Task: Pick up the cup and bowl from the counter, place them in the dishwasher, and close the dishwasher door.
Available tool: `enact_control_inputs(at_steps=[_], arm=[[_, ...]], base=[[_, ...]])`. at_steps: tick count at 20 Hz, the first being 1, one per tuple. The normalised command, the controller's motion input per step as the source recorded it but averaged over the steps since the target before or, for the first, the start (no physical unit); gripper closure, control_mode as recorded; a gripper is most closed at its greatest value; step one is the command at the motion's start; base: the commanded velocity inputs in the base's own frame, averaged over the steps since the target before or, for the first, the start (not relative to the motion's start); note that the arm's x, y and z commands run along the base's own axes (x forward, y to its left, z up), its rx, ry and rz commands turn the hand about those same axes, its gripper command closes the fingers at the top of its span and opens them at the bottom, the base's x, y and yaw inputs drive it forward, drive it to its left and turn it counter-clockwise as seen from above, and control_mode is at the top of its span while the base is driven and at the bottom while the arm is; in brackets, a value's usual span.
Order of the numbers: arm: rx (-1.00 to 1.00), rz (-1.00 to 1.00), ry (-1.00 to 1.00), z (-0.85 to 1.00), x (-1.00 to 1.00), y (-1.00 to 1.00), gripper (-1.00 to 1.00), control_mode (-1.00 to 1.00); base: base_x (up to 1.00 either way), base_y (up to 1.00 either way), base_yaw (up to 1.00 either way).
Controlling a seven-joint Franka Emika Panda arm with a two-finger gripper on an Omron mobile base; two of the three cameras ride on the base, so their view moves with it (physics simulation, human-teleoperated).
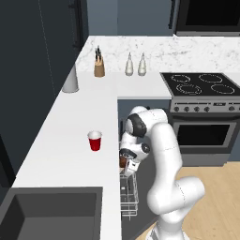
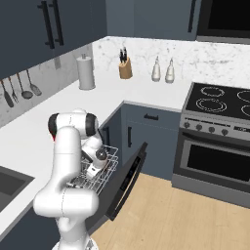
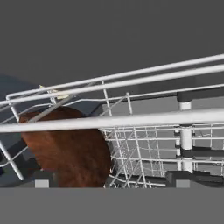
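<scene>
The red cup stands upright on the white counter, left of my arm. Below the counter edge the dishwasher door hangs open and the white wire rack is pulled out over it. My gripper reaches down into the rack. In the hand view the dark brown bowl lies inside the rack behind its top wires, left of centre. The fingertips stand wide apart at the bottom, so the gripper is open and not clamped on the bowl.
A sink is set in the counter at the near left. A knife block, two bottles and a grey-white canister stand at the back. The stove and oven are to the right of the dishwasher.
</scene>
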Motion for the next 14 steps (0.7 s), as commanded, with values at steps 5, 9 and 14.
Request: enact_control_inputs(at_steps=[5, 9, 14], arm=[[0.0, 0.0, -0.29, 0.68, -0.64, 0.0, -1.0, -1.0], [0.0, 0.0, -0.3, 0.89, -0.66, 0.01, -1.0, -1.0], [0.0, 0.0, -0.29, 0.96, -0.53, 0.0, -1.0, -1.0]], base=[[0.0, 0.0, 0.0], [0.0, 0.0, 0.0], [0.0, 0.0, 0.0]])
